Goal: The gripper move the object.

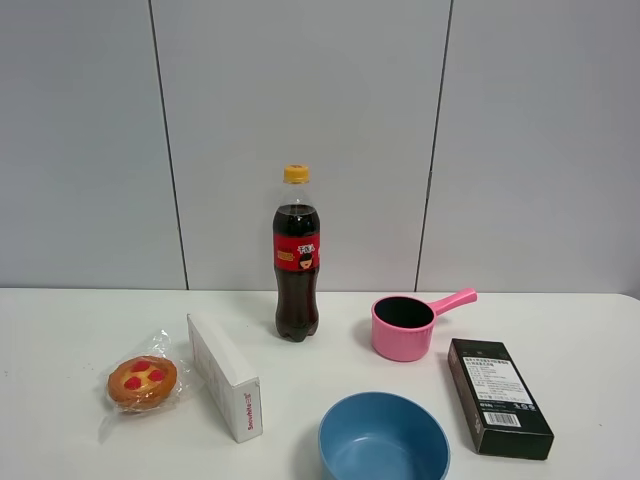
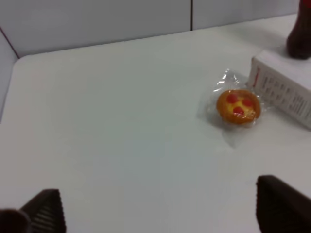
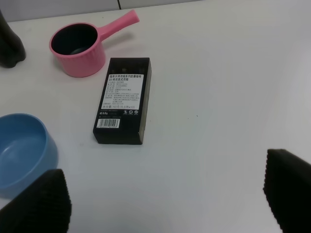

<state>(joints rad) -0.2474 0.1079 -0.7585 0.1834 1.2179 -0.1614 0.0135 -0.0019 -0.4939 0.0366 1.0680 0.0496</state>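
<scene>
Left gripper [image 2: 160, 213]: fingers spread wide, empty, only tips visible, rest cut off.
Right gripper [image 3: 167, 191]: likewise parted, empty, tips only.
Object [image 1: 142, 383]: wrapped pastry on table [image 1: 60, 330], 9 o'clock of white box [image 1: 225, 376], just beside.
Bowl [image 1: 384, 438]: 6 o'clock, rim cropped.
Bottle [image 1: 296, 256]: blurred in left wrist view.

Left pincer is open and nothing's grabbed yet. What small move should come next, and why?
Probably ease the left pincer forward toward the wrapped pastry, keeping it open. The pastry lies untouched on the table, well ahead of the fingertips and off to one side, close beside the white box. It is on the left arm's side, so that arm seems the natural one.
</scene>
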